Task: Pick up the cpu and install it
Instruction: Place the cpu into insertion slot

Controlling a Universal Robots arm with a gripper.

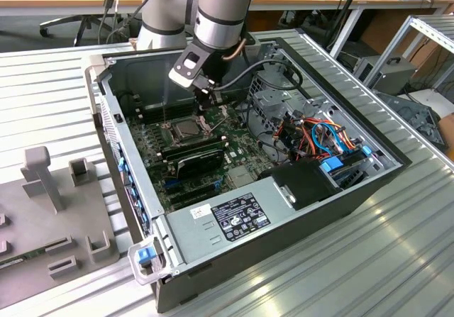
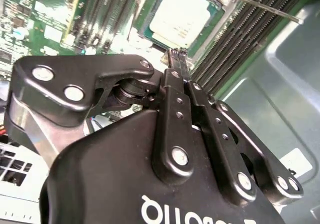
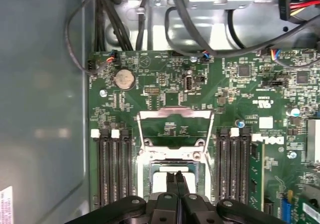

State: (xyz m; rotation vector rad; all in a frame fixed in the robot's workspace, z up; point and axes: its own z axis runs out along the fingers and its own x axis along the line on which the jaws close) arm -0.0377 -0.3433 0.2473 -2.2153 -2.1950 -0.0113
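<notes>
Near side of the open computer case [image 1: 298, 225]: a blue latch [image 1: 147, 254] is sitting at the corner. A black-and-white printed label [image 1: 230, 216] is lying flat on the metal cover; I'm not reading the print off. A grey fixture block [image 1: 50, 218] is resting outside the case, on the exterior view's left.

Further in, the green motherboard [image 3: 165, 78] is carrying small white printed markings and a coin battery [image 3: 124, 78]. Memory slots [image 3: 112, 169] are flanking the socket [image 3: 146, 176] on both sides. The cpu [image 2: 180, 16] is lying flat in that socket, and the metal frame [image 3: 175, 115] is standing hinged open.

My gripper [image 2: 177, 53] is hanging just above the cpu, fingers pressed together and gripping nothing. I cannot tell whether the tips are touching it. White lettering is showing on the gripper body.
</notes>
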